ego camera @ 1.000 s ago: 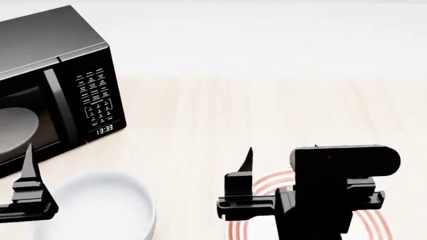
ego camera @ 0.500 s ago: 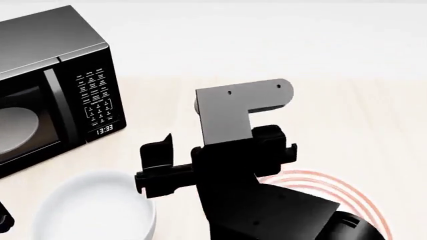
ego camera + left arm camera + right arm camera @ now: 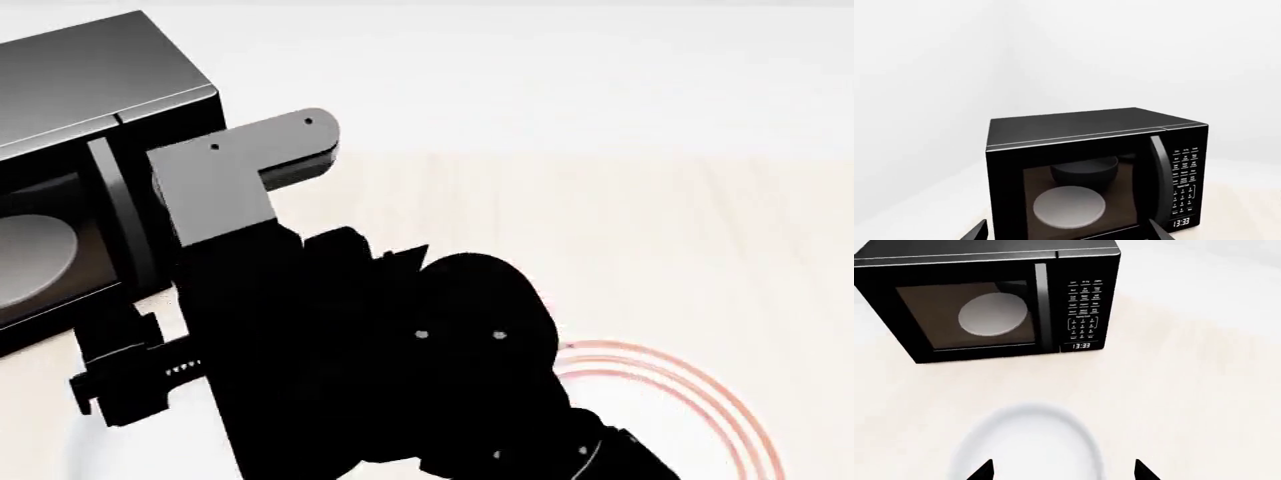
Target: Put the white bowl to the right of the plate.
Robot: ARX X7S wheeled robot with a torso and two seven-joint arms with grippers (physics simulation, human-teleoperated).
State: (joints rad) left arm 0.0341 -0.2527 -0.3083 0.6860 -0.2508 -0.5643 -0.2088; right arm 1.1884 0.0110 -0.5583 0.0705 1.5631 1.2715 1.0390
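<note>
Head view: my right arm has swung left across the frame since a second ago, from over the plate to over where the white bowl sat. It now blocks most of the bowl. Only the plate's right arc of red rings shows, low right. Microwave is half covered too. Left claw is out of this view.

Left wrist: just the microwave front and two fingertips at the bottom edge, set wide apart.

Right wrist: white bowl sits directly under my right claw, blurred, near edge cut off. Tips straddle it, spread wide, nothing held (no contact I can confirm). So I'm lined up for a grab; bowl not yet moved to the plate's right.
</note>
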